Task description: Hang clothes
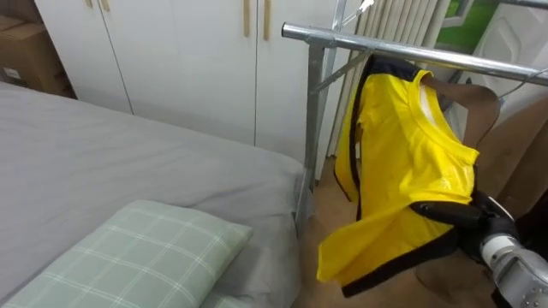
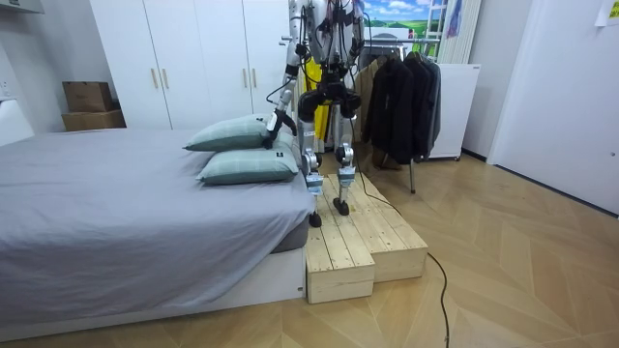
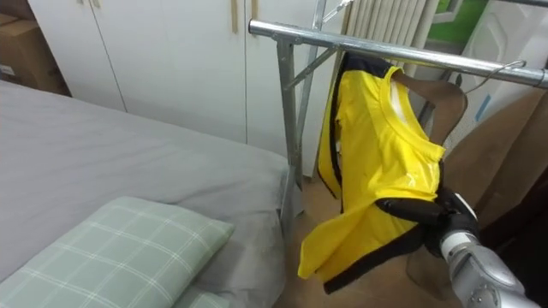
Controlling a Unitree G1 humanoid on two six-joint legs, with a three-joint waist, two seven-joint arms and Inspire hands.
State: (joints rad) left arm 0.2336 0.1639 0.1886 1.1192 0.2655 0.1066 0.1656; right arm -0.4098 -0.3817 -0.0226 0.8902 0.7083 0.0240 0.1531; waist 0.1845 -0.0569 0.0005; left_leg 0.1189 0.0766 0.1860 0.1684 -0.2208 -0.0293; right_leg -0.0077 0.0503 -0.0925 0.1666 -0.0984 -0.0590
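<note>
A yellow shirt (image 1: 402, 162) with dark trim hangs by its collar just under the metal rail (image 1: 411, 51) of a clothes rack, its lower half hanging down to the left. My right hand (image 1: 454, 218) comes in from the lower right, its dark fingers closed on the shirt's near shoulder. In the room view I stand on a wooden platform (image 2: 358, 242) between bed and rack, facing the rack, the yellow shirt (image 2: 311, 72) in front of me. My left hand (image 2: 281, 122) hangs low at my side above the pillows.
The grey bed (image 1: 103, 154) with a green checked pillow (image 1: 137, 257) lies to my left, close to the rack's upright post (image 1: 315, 128). White wardrobe doors (image 1: 171, 51) stand behind. Dark coats (image 2: 401, 97) hang further along the rack. Cardboard boxes (image 1: 26, 51) sit at the far left.
</note>
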